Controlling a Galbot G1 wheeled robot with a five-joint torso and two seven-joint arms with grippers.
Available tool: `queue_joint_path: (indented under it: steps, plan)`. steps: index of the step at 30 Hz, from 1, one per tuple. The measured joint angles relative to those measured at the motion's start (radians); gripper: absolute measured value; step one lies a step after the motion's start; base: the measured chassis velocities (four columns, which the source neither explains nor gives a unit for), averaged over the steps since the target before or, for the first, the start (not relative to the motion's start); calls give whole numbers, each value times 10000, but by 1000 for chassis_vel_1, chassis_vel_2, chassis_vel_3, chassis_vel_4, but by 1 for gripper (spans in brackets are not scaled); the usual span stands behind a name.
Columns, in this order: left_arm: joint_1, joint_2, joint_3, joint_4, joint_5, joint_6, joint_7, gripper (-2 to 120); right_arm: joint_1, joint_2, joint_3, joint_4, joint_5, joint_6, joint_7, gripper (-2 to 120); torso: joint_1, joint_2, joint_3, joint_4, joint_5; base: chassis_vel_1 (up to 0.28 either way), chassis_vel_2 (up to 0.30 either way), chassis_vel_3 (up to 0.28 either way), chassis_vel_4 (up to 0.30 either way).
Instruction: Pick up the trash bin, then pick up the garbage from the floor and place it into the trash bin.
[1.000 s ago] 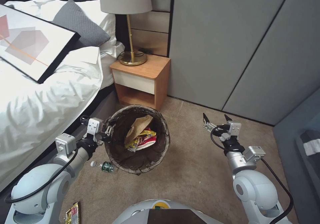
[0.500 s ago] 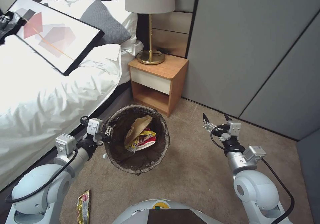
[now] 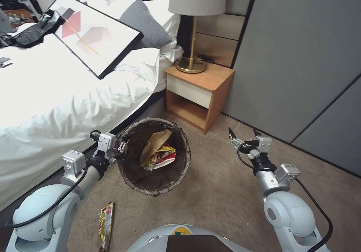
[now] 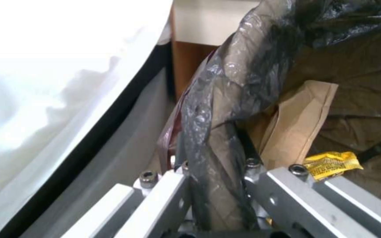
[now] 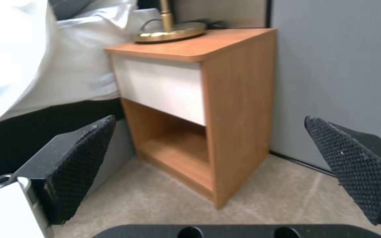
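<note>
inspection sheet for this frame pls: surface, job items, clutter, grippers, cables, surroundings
Surface: tan carpet floor, no spills seen.
Job's things: trash bin with dark liner, held at its rim; brown paper bag and red-yellow wrappers inside. One yellow snack packet lies on the floor near the robot's base.
Clutter: nothing else seen on the floor.
Grippers: left gripper shut on the bin's rim; right gripper open, empty, above the carpet.
Cables: black cable looped along the right arm; lamp cord on the nightstand.
Surroundings: bed with a framed picture, lamp, grey wall panels.
</note>
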Motion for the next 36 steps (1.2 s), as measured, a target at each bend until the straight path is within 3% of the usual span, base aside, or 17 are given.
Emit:
queue_joint_path:
  steps: [36]
  plan:
    - [-51,43,31,169,43,0,43,0,-21,-40,-135,-147,-107,-23,-9,100,0,0,0,2,-1,57,53,58,57]
